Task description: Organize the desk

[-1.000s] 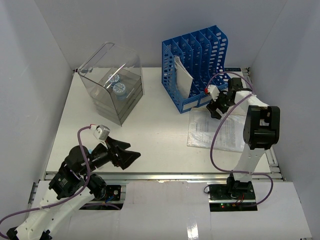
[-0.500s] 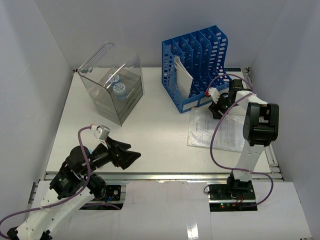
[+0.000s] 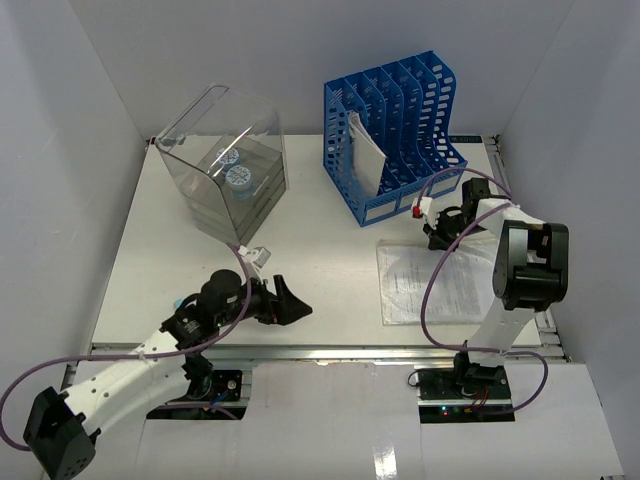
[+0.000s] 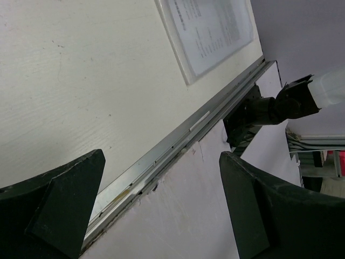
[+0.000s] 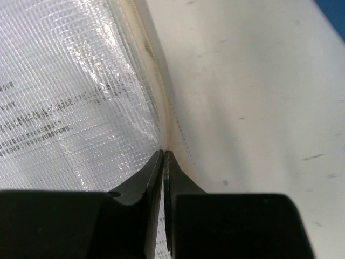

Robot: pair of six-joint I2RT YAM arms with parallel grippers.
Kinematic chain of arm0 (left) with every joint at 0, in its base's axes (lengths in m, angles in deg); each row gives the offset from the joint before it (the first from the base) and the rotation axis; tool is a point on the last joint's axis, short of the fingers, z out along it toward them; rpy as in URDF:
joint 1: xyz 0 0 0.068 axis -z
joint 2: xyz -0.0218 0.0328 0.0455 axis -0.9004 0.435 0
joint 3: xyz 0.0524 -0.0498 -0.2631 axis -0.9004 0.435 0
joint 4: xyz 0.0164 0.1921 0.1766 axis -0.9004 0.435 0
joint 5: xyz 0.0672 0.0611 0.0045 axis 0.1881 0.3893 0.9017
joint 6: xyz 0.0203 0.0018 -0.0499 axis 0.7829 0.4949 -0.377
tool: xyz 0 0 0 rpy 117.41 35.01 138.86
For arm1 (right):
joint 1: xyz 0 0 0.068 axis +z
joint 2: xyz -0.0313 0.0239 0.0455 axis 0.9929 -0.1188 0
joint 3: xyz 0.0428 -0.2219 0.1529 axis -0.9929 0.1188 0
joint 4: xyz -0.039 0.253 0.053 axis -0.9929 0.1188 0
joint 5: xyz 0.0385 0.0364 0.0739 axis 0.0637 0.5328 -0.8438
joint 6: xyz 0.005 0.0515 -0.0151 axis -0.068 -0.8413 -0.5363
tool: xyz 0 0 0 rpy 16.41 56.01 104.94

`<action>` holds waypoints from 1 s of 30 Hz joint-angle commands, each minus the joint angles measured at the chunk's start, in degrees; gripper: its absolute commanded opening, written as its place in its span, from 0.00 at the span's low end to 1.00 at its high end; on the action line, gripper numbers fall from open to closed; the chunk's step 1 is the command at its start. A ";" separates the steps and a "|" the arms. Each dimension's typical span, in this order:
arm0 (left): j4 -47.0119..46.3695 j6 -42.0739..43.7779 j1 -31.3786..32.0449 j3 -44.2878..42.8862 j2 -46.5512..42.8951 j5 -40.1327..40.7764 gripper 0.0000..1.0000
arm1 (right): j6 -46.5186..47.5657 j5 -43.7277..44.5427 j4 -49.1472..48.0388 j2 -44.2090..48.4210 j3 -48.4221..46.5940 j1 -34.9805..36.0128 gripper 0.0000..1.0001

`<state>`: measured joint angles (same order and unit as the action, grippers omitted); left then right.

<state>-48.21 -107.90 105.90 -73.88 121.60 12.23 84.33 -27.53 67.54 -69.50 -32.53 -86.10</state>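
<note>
My right gripper point(image 3: 437, 237) has shut on the far edge of the document sleeve point(image 3: 458, 282), lying left-right on the right of the desk point(image 3: 300, 235); my left gripper point(image 3: 296, 303), now nearer centre, gapes open.

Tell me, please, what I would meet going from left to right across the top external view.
clear drawer box → blue file rack → right arm's black elbow housing

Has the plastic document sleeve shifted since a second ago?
Yes. The document sleeve has slid away from the blue file rack, toward the front rail, pinched by the right gripper.
</note>
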 commanded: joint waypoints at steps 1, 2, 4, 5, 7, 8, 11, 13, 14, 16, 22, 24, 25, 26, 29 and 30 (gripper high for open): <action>-17.81 0.64 4.46 -1.17 10.74 3.81 0.98 | 0.37 -4.72 6.23 8.64 6.15 0.02 0.08; -20.28 1.93 6.13 -1.83 14.90 5.33 0.98 | 0.00 -6.09 6.28 11.52 6.85 0.04 0.08; -23.78 4.34 8.63 -4.15 22.77 7.08 0.98 | -1.21 -8.68 6.28 16.67 8.49 0.05 0.08; -25.81 5.75 9.51 -5.33 25.42 7.75 0.98 | -1.80 -9.83 6.31 18.86 9.17 0.02 0.08; -30.17 8.14 10.80 -7.41 31.06 8.16 0.98 | -2.86 -11.50 6.32 22.29 10.30 0.07 0.08; -32.27 9.10 11.38 -8.40 34.37 8.14 0.98 | -3.35 -12.18 6.31 23.77 10.73 0.10 0.08; -35.84 10.77 13.41 -11.43 41.14 8.37 0.98 | -4.70 -14.36 6.62 28.12 11.66 0.11 0.08; -37.64 12.03 14.46 -13.87 45.36 8.34 0.98 | -5.31 -15.19 6.85 29.90 11.92 0.11 0.08; -38.86 12.76 15.26 -14.68 46.85 8.38 0.98 | -5.52 -15.80 7.01 30.92 12.03 0.11 0.08; -42.50 14.59 16.40 -16.08 49.66 8.54 0.98 | -6.02 -16.78 7.51 32.26 12.19 0.14 0.08; -44.06 18.09 18.52 -21.21 56.93 12.78 0.98 | -7.61 -20.10 8.75 36.09 11.79 0.11 0.08; -44.21 18.34 18.61 -22.70 58.91 13.69 0.96 | -8.18 -20.92 9.00 37.31 11.54 0.11 0.08; -44.71 18.27 18.61 -23.06 59.53 13.99 0.95 | -8.37 -21.21 9.01 37.63 11.61 0.11 0.08; -45.05 18.26 18.61 -23.60 60.32 13.94 0.91 | -8.46 -21.75 9.30 38.16 11.47 0.11 0.08; -46.56 18.34 18.61 -24.72 61.32 13.58 0.83 | -8.55 -22.53 10.12 39.03 11.37 0.11 0.08; -46.68 18.51 18.61 -25.07 61.50 13.33 0.79 | -8.40 -22.71 10.78 39.45 11.43 0.11 0.08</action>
<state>-91.46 -90.87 124.44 -96.29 183.05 24.66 76.79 -46.02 76.42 -32.00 -20.66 -86.05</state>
